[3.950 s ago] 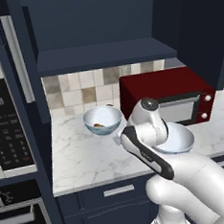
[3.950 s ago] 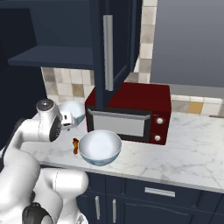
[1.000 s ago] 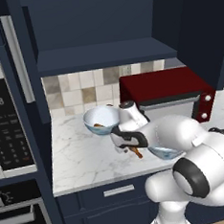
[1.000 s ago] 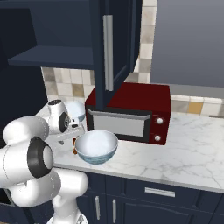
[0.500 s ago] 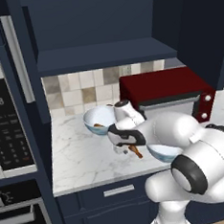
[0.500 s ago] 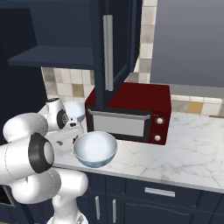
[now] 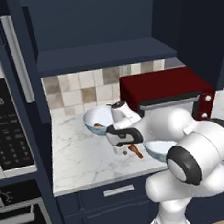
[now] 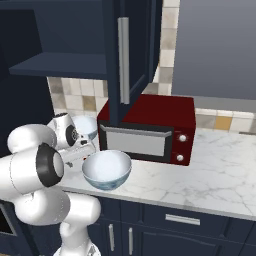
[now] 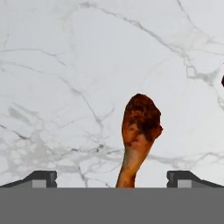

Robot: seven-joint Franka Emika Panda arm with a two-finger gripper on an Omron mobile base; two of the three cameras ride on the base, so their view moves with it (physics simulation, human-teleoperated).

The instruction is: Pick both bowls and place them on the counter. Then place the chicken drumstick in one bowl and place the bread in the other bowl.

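Note:
The chicken drumstick (image 9: 140, 127) lies on the white marble counter (image 9: 65, 65), its thin bone end pointing in between my finger tips. My gripper (image 9: 114, 178) is open, low over the counter, with the fingers (image 9: 41, 177) wide apart on either side of the bone. In the left base view the gripper (image 7: 121, 149) hangs just left of the drumstick (image 7: 135, 152). One bowl (image 7: 158, 149) stands right beside it, half hidden by my arm. The other bowl (image 7: 96, 119) stands further back with a small brown piece inside, apparently the bread (image 7: 99, 125).
A red microwave (image 7: 164, 87) stands against the tiled wall right behind the bowls. A dark navy shelf (image 7: 99, 55) hangs above. A black oven column (image 7: 9, 118) bounds the counter's left end. Bare marble (image 8: 200, 175) stretches to the right of the front bowl (image 8: 106, 170).
My hand has slid a little to the left and down toward the counter beside the drumstick. The front bowl has shifted a little to the left; the back bowl and the drumstick have not moved.

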